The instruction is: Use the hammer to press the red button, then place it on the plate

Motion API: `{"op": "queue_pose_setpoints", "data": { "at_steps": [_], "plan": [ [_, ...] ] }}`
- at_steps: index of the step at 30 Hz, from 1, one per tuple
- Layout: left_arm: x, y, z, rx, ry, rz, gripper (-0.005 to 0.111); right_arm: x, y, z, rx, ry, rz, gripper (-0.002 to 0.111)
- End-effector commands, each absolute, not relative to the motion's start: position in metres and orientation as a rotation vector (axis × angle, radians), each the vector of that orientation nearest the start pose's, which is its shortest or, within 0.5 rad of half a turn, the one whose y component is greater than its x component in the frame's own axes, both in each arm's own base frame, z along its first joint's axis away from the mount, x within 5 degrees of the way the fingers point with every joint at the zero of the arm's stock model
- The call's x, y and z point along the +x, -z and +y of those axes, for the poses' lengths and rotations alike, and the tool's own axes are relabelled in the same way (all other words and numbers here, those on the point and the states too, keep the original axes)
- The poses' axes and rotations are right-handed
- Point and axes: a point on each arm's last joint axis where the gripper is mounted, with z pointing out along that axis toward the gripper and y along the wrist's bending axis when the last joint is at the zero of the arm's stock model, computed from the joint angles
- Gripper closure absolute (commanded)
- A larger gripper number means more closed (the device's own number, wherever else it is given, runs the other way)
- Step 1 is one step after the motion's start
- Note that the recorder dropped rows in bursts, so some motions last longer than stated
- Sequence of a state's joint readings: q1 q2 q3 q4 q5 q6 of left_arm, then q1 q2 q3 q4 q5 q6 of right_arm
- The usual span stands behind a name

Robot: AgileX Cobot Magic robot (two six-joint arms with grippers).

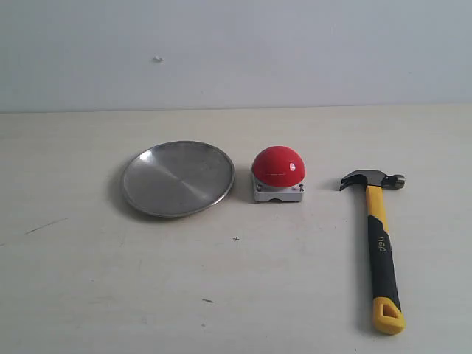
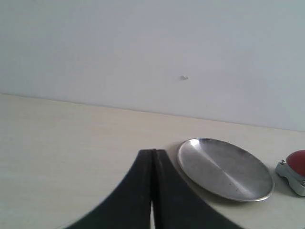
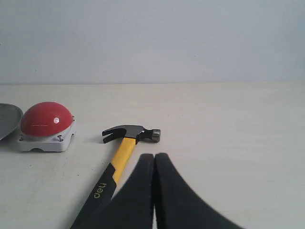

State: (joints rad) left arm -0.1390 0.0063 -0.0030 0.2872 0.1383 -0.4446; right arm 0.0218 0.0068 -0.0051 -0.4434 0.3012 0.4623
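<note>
Left wrist view: left gripper (image 2: 152, 153) closed, its two black fingers (image 2: 136, 191) pressed flat together along their length, nothing between them. It points out over the table (image 2: 57, 143) toward the pale wall (image 2: 143, 43), roughly level and high above the tabletop. The fingertips are clear of every object. The plate (image 2: 224, 169) lies on the table well below and beyond the fingertips and off to one side, bare. Beyond the plate, the edge of the button (image 2: 296, 164) shows at the frame border: a red dome on a grey base.

Right wrist view: right gripper (image 3: 154, 156) also closed, fingers meeting tip to tip and gripping nothing. Same pose: high, level, aimed at the wall. The hammer (image 3: 125, 150) lies flat on the table well below and ahead of the fingertips, not touching them. Its dark head is farther toward the wall than the tips, and its handle runs back toward the camera, well below the gripper. The button sits past the hammer head's claw side, apart from it. A sliver of plate rim shows beyond the button.

Exterior view: the three objects lie in a row on the table. The plate is on the left and the button just beside it with a small gap. The hammer is well apart on the right, head toward the wall and claw facing the button. The yellow looped end of its handle is nearest the camera.
</note>
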Motion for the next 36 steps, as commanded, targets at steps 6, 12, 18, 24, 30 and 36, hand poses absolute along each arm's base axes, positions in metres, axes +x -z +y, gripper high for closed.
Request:
{"op": "queue_pose_setpoints", "data": {
  "at_steps": [6,12,18,24,30,36],
  "plan": [
    [0.056,-0.202,-0.004,-0.054,0.209,1.610,0.107,0.056,-0.206,-0.002,0.025,0.001,1.559,0.108],
    [0.056,-0.202,-0.004,-0.054,0.209,1.610,0.107,0.050,-0.237,0.013,-0.110,-0.134,1.208,0.108],
    [0.056,-0.202,-0.004,-0.054,0.209,1.610,0.107,0.041,-0.252,0.021,-0.131,-0.275,1.031,0.108],
    [0.056,-0.202,-0.004,-0.054,0.209,1.610,0.107,0.041,-0.252,0.021,-0.050,-0.421,1.041,0.108],
    [0.056,-0.202,-0.004,-0.054,0.209,1.610,0.107,0.040,-0.254,0.017,0.011,-0.451,1.010,0.108],
    [0.056,-0.202,-0.004,-0.056,0.210,1.610,0.107,0.041,-0.308,-0.007,0.258,-0.310,1.006,0.108]
  ]
}}
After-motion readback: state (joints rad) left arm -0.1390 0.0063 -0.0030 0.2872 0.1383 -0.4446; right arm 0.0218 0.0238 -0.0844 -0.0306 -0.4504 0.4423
